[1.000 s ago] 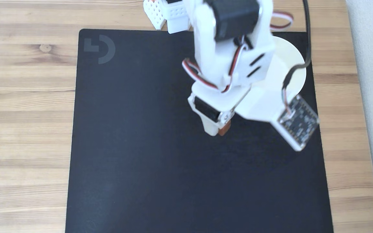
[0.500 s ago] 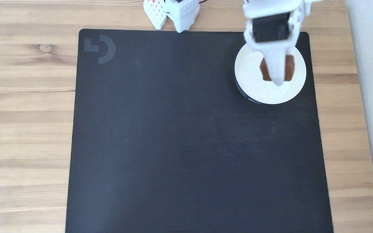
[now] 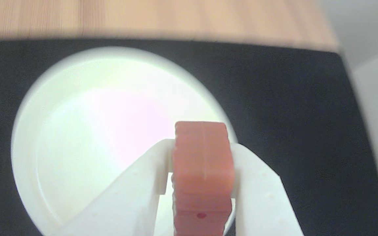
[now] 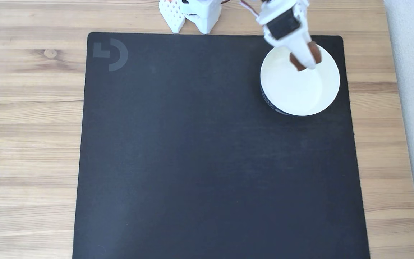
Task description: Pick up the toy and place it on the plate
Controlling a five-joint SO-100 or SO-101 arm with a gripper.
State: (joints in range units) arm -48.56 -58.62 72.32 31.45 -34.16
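in the wrist view, the toy is clamped between the white jaws of the gripper, closed against its two sides. beyond it, the plate is seen with a bare white inside. in the fixed view, the toy is held over the plate's upper rim, and the plate is set at the upper right corner of the black mat on the wooden table.

Toy: its lower end is running off the bottom edge of the wrist view — a white finger is covering its middle in the fixed view.
Plate: its near rim is being cut off at the wrist view's bottom edge.
Printed band: lettering is showing too small to read.
Arm: the top edge is cutting it off.
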